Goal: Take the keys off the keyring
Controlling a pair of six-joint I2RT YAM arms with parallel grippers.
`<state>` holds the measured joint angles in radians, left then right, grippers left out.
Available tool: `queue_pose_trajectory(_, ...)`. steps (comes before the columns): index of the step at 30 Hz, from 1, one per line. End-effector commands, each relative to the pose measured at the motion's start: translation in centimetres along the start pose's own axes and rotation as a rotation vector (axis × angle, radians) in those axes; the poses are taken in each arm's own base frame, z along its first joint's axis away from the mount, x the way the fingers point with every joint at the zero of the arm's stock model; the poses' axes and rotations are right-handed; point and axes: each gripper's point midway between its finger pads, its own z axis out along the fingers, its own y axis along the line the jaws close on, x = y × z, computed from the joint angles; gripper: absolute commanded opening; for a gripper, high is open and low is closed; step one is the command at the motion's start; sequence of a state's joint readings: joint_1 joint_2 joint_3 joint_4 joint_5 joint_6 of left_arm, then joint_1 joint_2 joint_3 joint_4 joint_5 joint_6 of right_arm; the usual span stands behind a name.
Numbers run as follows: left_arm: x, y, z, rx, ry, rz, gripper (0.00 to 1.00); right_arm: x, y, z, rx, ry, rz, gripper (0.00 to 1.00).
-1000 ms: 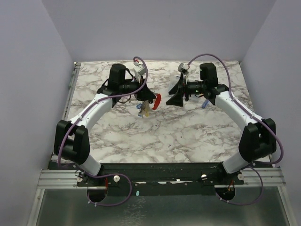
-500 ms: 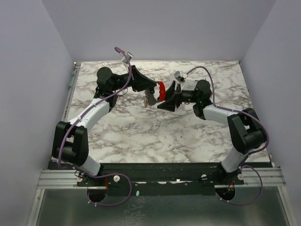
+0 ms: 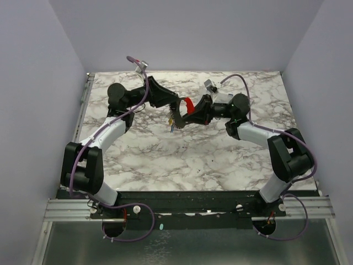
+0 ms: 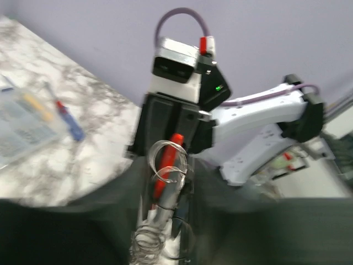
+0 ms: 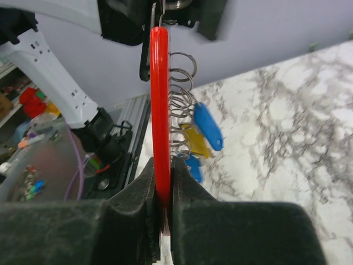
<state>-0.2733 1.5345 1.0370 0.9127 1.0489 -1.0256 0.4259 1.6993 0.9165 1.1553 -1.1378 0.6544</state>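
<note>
The red keyring (image 5: 160, 99) is held up above the marble table, edge-on in the right wrist view. My right gripper (image 5: 162, 165) is shut on its lower end. Silver coil rings (image 5: 182, 105) hang beside it. On them are the keys (image 5: 208, 126), which have blue and yellow plastic heads. My left gripper (image 5: 165, 19) is at the keyring's top, its jaws apart on either side. From above, the keyring (image 3: 189, 104) (image 3: 177, 109) sits between the left gripper and the right gripper (image 3: 186, 117), with the keys (image 3: 174, 123) dangling below. The left wrist view is blurred and shows rings (image 4: 168, 165) between its fingers.
A clear plastic box (image 4: 22, 124) and a small screwdriver (image 4: 69, 118) with a red and blue handle lie on the marble table (image 3: 165, 160), seen best in the left wrist view. Both arms meet over the far middle of the table.
The arms have come together at the far middle. My right gripper has shut on the red keyring's end. My left gripper's jaws have spread apart.
</note>
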Motion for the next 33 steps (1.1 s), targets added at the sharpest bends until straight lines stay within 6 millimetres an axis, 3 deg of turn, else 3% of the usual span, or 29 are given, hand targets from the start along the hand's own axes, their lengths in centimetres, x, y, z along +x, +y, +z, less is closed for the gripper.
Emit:
queue_pose_trajectory(1,-2.2,2.0,-3.3,-0.06,-0.054,0.044,0.68,-0.1,-0.8,-0.3,0.052,0.115,0.037,0.0)
queue_pose_trajectory(3,-2.2,3.7,-4.9,-0.103,-0.063,0.034,0.88,1.3,-3.0,-1.1,0.186,0.246,0.077,0.01)
queue_pose_trajectory(6,-2.6,6.1,-7.6,-0.175,-0.092,0.052,0.99,2.7,-3.7,-3.0,0.309,0.378,0.11,0.01)
queue_pose_trajectory(10,-2.6,8.4,-10.2,-0.247,-0.107,0.059,0.99,4.0,-3.6,-5.1,0.408,0.5,0.134,0.01)
queue_pose_trajectory(13,-1.8,10.5,-11.1,-0.333,-0.089,0.033,0.99,5.0,-4.0,-7.1,0.493,0.622,0.158,0.0)
queue_pose_trajectory(16,0.6,15.5,-12.8,-0.588,0.031,0.002,0.99,6.1,-3.7,-9.0,0.546,0.735,0.185,0.0)
queue_pose_trajectory(18,2.1,17.0,-13.9,-0.718,0.118,-0.007,0.99,6.6,-3.4,-9.9,0.572,0.778,0.2,0.01)
queue_pose_trajectory(27,3.3,14.6,-14.2,-0.729,0.246,0.288,0.99,6.7,-1.4,-12.3,0.56,0.937,0.192,0.01)
queue_pose_trajectory(33,6.7,12.0,-11.7,-0.56,0.392,0.477,0.99,5.2,-0.2,-11.8,0.513,0.936,0.173,0.01)
